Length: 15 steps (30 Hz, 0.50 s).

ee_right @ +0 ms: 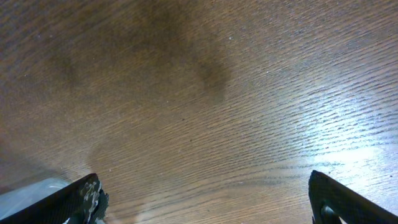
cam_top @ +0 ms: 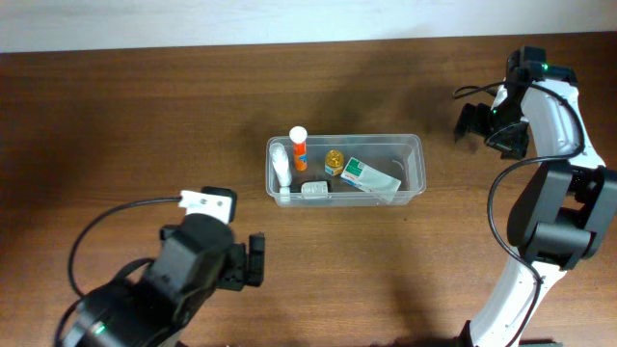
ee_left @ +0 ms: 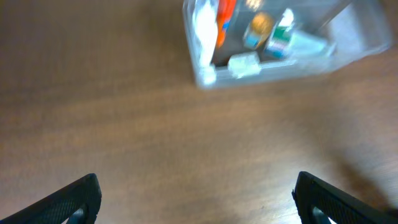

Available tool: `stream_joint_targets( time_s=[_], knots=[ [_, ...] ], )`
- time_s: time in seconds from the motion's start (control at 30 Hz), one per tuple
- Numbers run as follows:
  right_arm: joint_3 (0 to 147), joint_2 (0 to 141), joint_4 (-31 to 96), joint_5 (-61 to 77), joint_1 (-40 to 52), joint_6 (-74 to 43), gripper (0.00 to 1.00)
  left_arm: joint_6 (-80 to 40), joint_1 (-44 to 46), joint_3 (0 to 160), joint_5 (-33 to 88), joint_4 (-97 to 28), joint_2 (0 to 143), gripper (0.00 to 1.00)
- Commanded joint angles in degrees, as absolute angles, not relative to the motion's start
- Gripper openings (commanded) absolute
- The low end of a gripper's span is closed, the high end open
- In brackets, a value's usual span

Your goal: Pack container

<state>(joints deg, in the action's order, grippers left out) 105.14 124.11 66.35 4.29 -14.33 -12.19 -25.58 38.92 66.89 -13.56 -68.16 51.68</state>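
Note:
The clear plastic container (cam_top: 413, 146) sits at the table's middle. It holds a white bottle (cam_top: 281, 166), an orange bottle with a white cap (cam_top: 299, 146), a small yellow bottle (cam_top: 334, 160), a green and white box (cam_top: 368, 176) and a small white item (cam_top: 314, 189). The container also shows blurred in the left wrist view (ee_left: 367, 34). My left gripper (cam_top: 256, 260) is open and empty at the front left, apart from the container; its fingers frame bare wood (ee_left: 198, 199). My right gripper (cam_top: 469, 122) is open and empty to the right of the container, over bare wood (ee_right: 205, 199).
The brown wooden table (cam_top: 145, 125) runs to a white wall strip at the back. A black cable (cam_top: 96, 231) loops beside the left arm. A pale blurred corner (ee_right: 28, 193) shows at the lower left of the right wrist view.

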Motion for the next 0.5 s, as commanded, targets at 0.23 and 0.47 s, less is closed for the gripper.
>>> stream_joint_targets(
  time_s=[0.23,0.47],
  knots=[
    [105.06,123.37,66.37,3.81,-14.66,-12.34,0.98,-27.57,38.83,64.86,-13.96,-69.63,59.37,0.99],
    [105.06,123.37,66.37,3.81,-14.66,-12.34,0.98,-27.35,38.83,64.86,-13.39,-69.84,63.64,0.99]
  ],
)
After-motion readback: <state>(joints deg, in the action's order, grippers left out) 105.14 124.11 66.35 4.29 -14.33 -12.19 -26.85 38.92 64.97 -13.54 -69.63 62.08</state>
